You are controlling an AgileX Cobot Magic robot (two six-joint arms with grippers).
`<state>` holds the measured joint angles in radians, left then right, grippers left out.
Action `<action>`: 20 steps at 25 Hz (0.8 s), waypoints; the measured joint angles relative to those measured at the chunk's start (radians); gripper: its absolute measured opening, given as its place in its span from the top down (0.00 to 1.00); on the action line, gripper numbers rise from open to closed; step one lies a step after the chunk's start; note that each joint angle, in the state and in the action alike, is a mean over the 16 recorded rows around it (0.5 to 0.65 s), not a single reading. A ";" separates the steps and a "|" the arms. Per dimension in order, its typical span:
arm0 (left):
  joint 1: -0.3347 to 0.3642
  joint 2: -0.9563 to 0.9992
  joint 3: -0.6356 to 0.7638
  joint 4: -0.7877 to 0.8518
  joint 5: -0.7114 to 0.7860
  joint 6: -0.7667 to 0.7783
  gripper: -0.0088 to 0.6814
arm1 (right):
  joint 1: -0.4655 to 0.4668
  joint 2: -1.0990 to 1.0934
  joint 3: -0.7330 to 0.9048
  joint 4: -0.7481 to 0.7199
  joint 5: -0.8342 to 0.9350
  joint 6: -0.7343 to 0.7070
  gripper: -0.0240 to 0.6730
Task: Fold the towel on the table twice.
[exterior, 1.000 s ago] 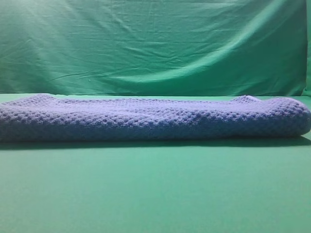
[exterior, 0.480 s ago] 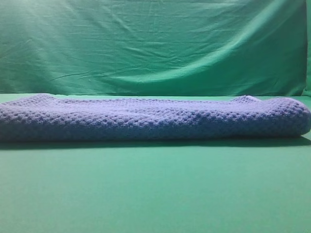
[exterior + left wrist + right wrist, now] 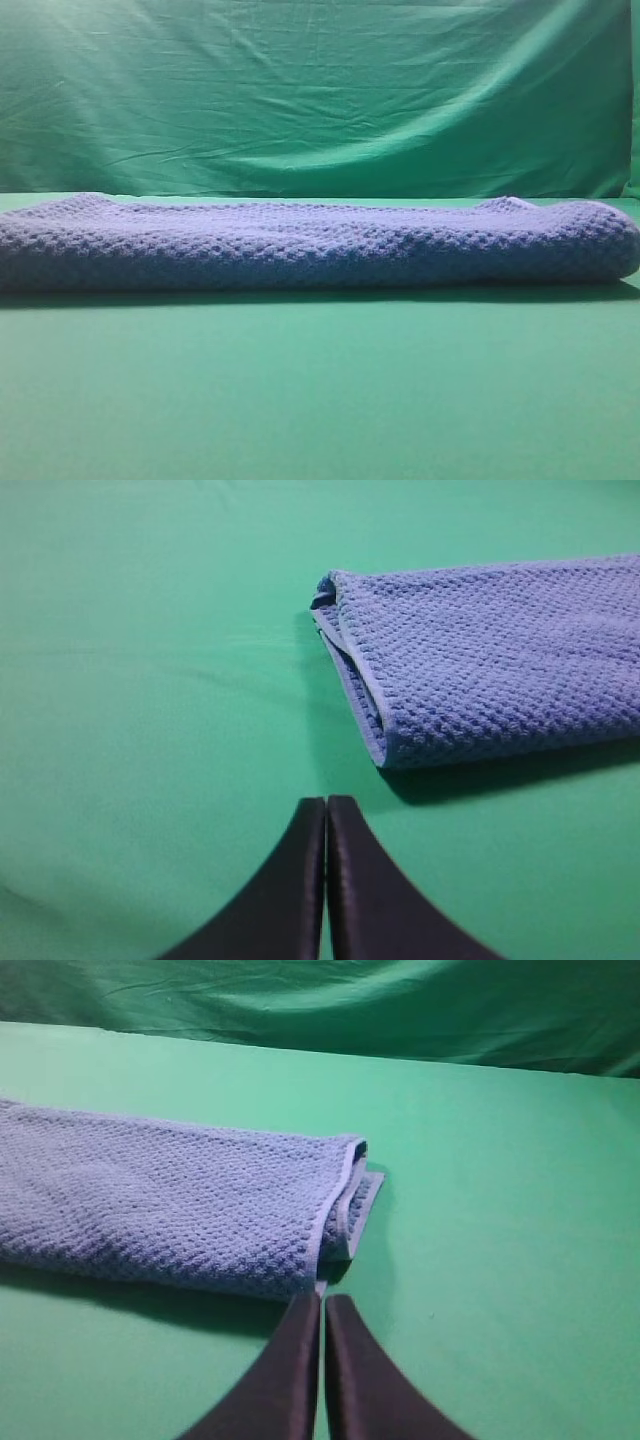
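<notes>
- Towel [image 3: 320, 245] lies as a long, low, layered bundle across the table [image 3: 320, 400], nearer the back edge than the front, spanning almost the full width in the high view.
- At both ends we see stacked layers with pale edging showing: left end [image 3: 350, 670] and right end [image 3: 345, 1200]. We judge at least one fold done; two plies and a rounded long edge suggest possibly both, but we cannot count the layers for sure.
- What is left, if anything: a second fold, or just a tidy of the slightly offset ends. On the right, a lower ply sticks out a little past the upper one.
- Cloth looks thick, soft, waffle-textured, blue-grey; it lies flat with no loose corners lifted.
- Left gripper [image 3: 325, 802]: fingers pressed together, holding nothing, above bare table just off the towel's left end, apart from it.
- Right gripper [image 3: 322, 1300]: also closed and empty, its tips just at the front corner of the right end; contact we cannot tell.
- Wrinkled backdrop [image 3: 320, 90] hangs behind the table.
</notes>
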<state>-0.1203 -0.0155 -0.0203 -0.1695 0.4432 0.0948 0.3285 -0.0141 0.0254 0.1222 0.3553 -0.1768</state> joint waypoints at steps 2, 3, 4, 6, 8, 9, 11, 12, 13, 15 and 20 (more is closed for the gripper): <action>0.000 0.000 0.001 0.000 -0.002 0.000 0.99 | 0.000 0.000 0.001 -0.003 0.007 0.000 0.97; 0.000 0.000 0.002 0.000 -0.003 0.000 0.99 | 0.000 0.000 0.001 -0.004 0.011 0.000 0.97; 0.000 0.000 0.004 0.000 -0.004 0.000 0.99 | 0.000 0.000 0.001 -0.004 0.014 0.000 0.97; 0.000 0.000 0.007 0.000 -0.011 0.000 0.99 | 0.000 0.000 0.001 -0.005 0.019 0.000 0.97; 0.000 0.000 0.010 0.000 -0.019 0.000 0.99 | 0.000 0.000 0.001 -0.005 0.021 0.000 0.97; 0.000 0.000 0.012 0.000 -0.024 0.000 0.99 | 0.000 0.000 0.001 -0.005 0.021 0.000 0.97; 0.000 0.000 0.016 0.000 -0.034 0.000 0.99 | 0.000 0.000 0.001 -0.005 0.022 0.000 0.97; 0.000 0.000 0.018 0.000 -0.039 0.000 0.99 | 0.000 0.000 0.001 -0.005 0.022 0.000 0.97; 0.000 0.000 0.020 0.000 -0.044 0.000 0.99 | 0.000 0.000 0.001 -0.005 0.022 0.000 0.97; 0.000 0.000 0.023 0.000 -0.054 0.000 0.99 | 0.000 0.000 0.001 -0.006 0.022 0.000 0.97; 0.000 0.000 0.032 0.000 -0.077 0.000 0.99 | 0.000 0.000 0.001 -0.006 0.023 0.000 0.97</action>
<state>-0.1203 -0.0155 0.0112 -0.1695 0.3658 0.0948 0.3285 -0.0141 0.0264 0.1164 0.3780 -0.1768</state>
